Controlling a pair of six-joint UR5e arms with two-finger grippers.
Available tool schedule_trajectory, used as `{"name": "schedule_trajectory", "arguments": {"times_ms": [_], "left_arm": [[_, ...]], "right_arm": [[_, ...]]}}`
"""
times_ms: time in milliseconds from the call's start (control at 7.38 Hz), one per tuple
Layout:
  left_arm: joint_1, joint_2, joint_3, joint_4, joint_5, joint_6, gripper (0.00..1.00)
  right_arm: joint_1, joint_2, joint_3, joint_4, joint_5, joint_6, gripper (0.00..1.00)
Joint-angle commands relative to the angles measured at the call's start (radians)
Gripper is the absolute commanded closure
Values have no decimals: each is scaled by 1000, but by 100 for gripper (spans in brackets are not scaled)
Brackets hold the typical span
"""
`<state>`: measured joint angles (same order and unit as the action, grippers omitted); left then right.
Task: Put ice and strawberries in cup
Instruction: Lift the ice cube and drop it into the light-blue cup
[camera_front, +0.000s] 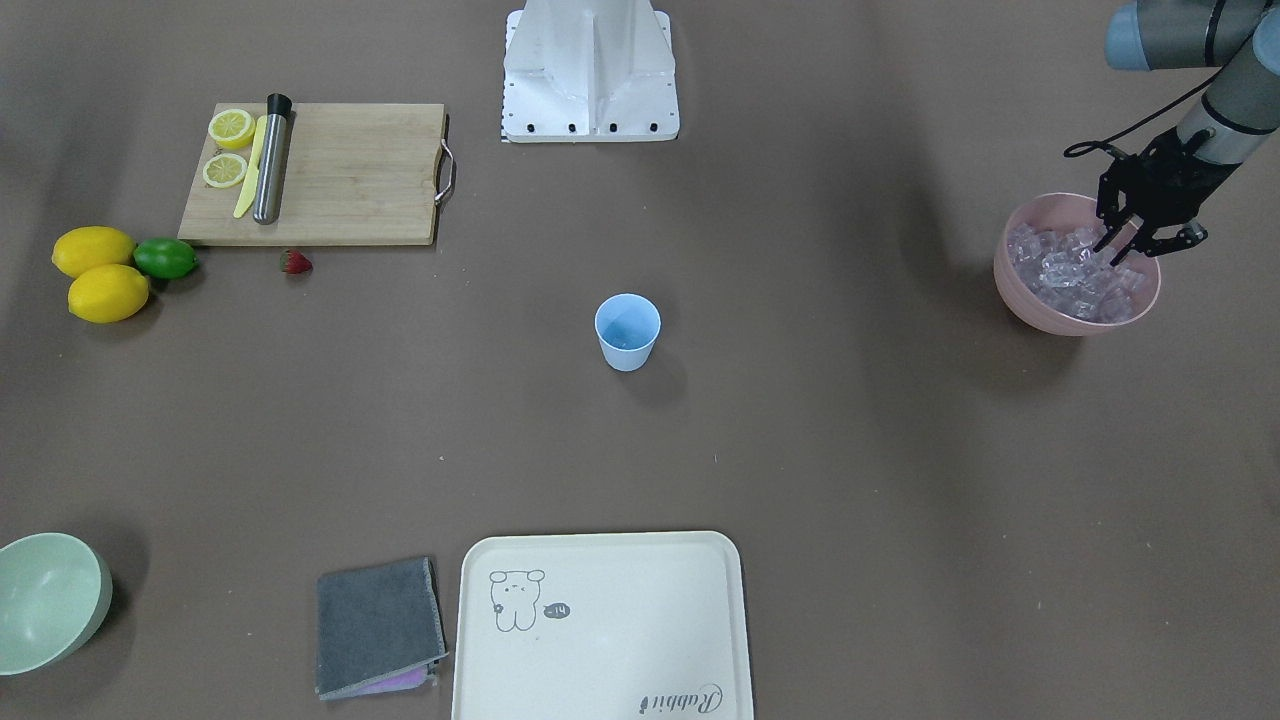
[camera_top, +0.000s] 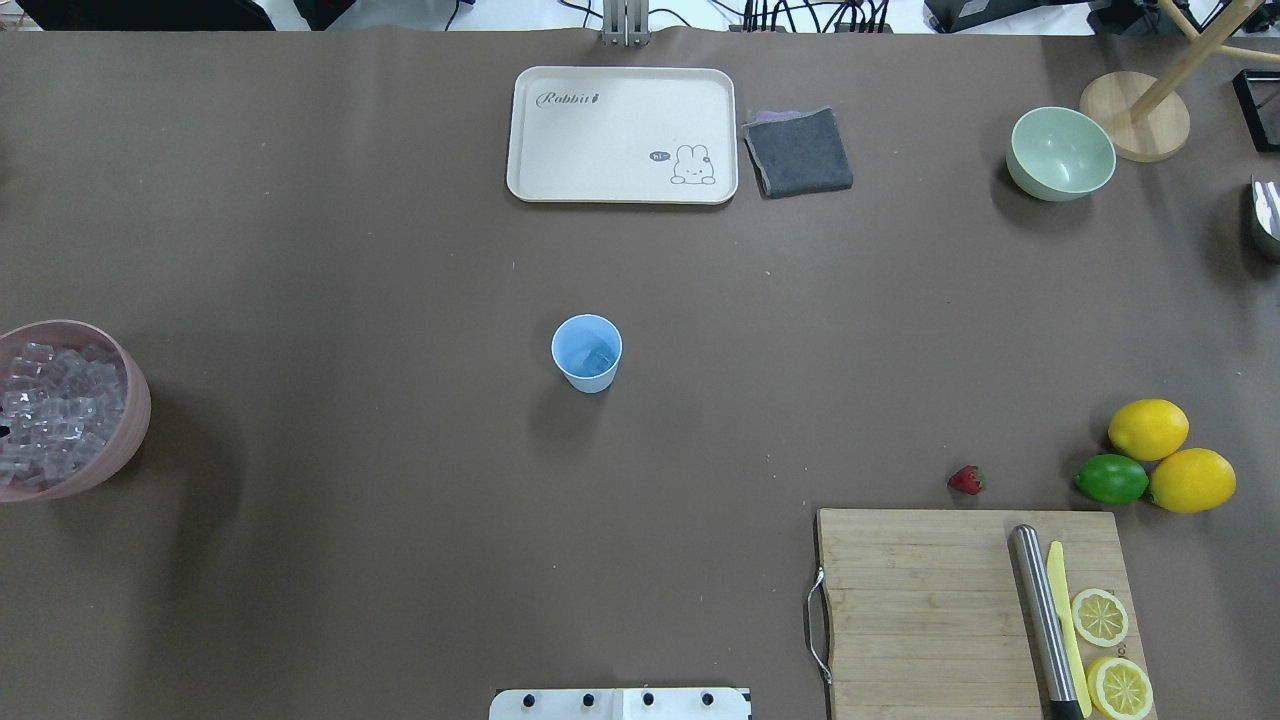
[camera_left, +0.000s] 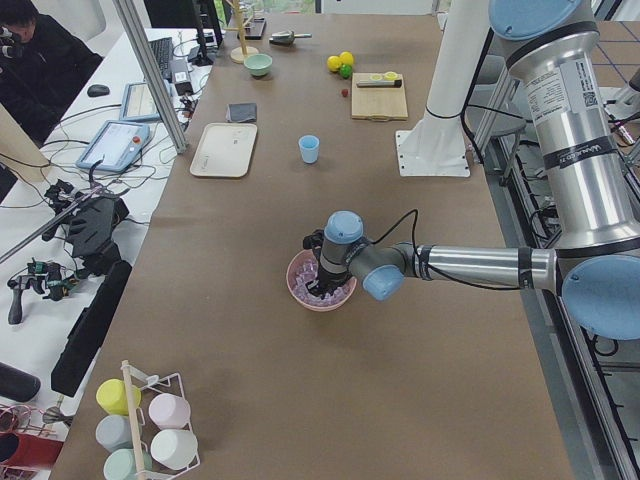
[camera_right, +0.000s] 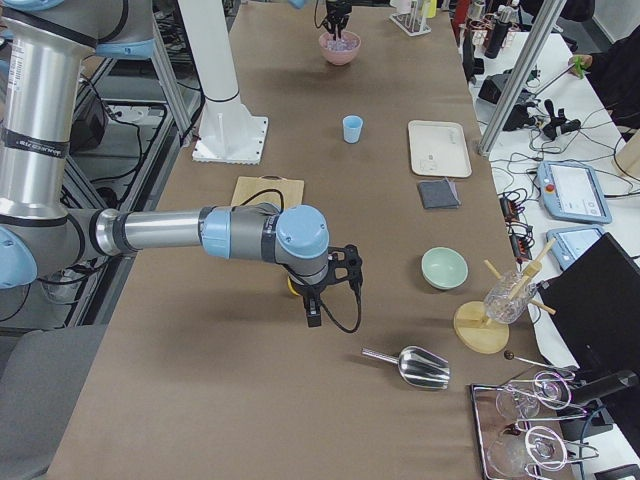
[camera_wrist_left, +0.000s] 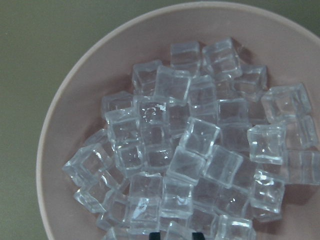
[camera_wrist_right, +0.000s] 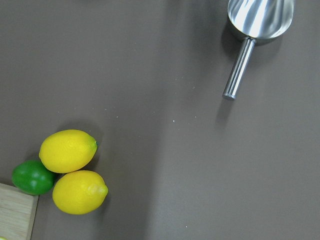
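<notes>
A: Looking first at the left gripper (camera_front: 1125, 250). Hanging over the pink bowl (camera_front: 1030, 300) at the end of the table (camera_top: 400, 250) on the robot's left, with jaws nearly together, reaching down among the ice (camera_front: 1065, 272). Clamping a cube, as far as showing.

B: Agreeing. Seeing in the left wrist view only clear cubes, piled up and filling most of the bowl. And asking about the right gripper (camera_right: 318, 305).

A: Hovering above the table, near the lemons (camera_wrist_right: 68, 150) and the lime (camera_wrist_right: 31, 177), by a corner of the cutting board (camera_wrist_right: 15, 212). Showing only in the side view, with jaws wide apart.

B: Checking now the cup (camera_top: 586, 352). Standing upright in the middle of the table, well apart from both grippers and from the pink bowl. Seeming to hold one clear cube at the bottom, but not being sure.

A: And finding the strawberry (camera_top: 966, 480) lying on the table just beside the cutting board, near the lime, well apart from the cup.
</notes>
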<state>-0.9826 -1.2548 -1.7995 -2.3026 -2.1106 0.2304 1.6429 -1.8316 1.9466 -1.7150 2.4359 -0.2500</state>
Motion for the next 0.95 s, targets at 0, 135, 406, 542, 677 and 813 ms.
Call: {"name": "schedule_trajectory", "arguments": {"times_ms": [0,135,406,542,677,813], "left_arm": [[-2,0,-9,-9,-3,3,100],[-10,-6,-18,-5,-6,6,100],[-42,-9,-41,0,-102,7,100],[-69,-11,-50,3,-109,6,100],[-79,-17,-85,50,-112,-2,100],[-105,-90,-165,236,-120,-6,100]], "right_arm": [[0,0,0,0,0,0,0],[0,0,0,0,0,0,0],[0,-2,0,0,0,0,0],[0,-2,0,0,0,0,0],[0,-2,0,0,6,0,0],[-3,-2,-1,-2,9,0,0]]}}
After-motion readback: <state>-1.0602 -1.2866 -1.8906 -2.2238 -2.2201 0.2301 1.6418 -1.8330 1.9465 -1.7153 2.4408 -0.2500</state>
